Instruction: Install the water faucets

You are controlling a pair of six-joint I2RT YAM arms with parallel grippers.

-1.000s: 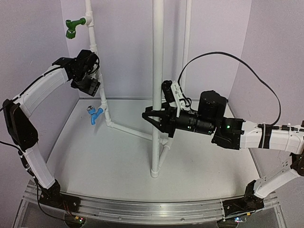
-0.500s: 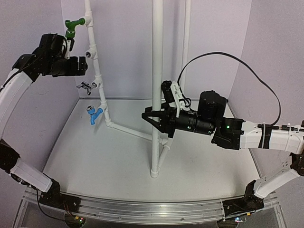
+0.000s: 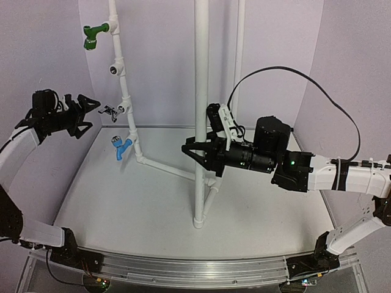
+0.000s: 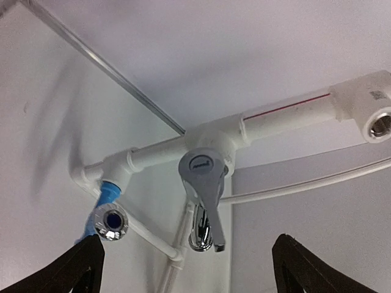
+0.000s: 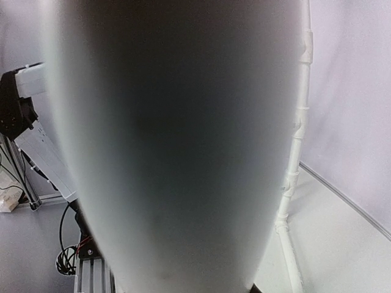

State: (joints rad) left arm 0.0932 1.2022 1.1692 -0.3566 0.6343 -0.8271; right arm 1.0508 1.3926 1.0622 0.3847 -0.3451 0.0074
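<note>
Close up — thick white pipe, blurred.

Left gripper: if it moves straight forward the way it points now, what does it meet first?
Most likely the silver faucet on the thin white pipe: in the wrist view it sits almost centred ahead of the open left gripper. Depth is unclear.

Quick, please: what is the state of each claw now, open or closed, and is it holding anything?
Left claw: open, holding nothing.
Right claw: closed on the thick upright pipe.
</note>
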